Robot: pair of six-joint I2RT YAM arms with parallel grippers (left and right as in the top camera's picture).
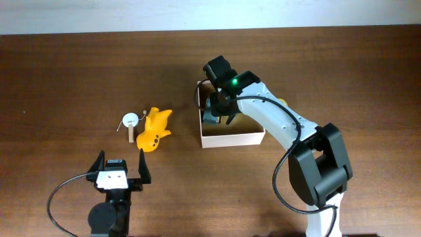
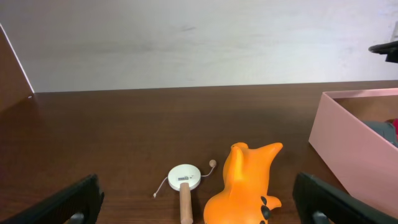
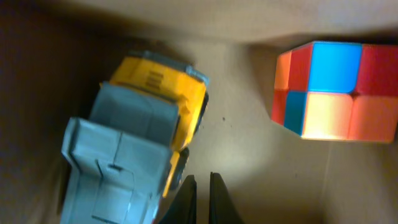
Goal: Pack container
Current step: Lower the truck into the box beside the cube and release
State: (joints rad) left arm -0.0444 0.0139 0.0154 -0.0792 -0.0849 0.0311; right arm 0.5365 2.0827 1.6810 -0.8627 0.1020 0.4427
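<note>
The right arm reaches over the bench (image 1: 79, 72) and down into the container (image 1: 233, 139), a shallow white-walled box just to the 3 o'clock side of the overhead picture's centre. From above, the arm covers most of the box's inside and the right hand (image 1: 218, 109) is largely hidden. The right wrist camera best shows the contents on the tan cardboard floor. A grey and yellow toy truck (image 3: 134, 143) lies at 9 o'clock. A colour cube (image 3: 336, 90) in red, blue and orange sits against the wall at 2 o'clock, apart from the truck. The same view shows the right hand's fingertips (image 3: 188, 193) clenched almost together, with only a sliver between them and nothing caught there, just beside the truck's yellow cab.

The left hand (image 1: 121, 163) is held above the bench at 8 o'clock in the overhead view, its fingers spread wide and released. At about its 1 o'clock lie a yellow-orange animal toy (image 1: 155, 130) and, at that toy's 9 o'clock, a small white drum on a wooden stick (image 1: 130, 122). The left wrist camera adds the drum's string and bead, and the container's outer wall at 3 o'clock, looking pinkish from there.
</note>
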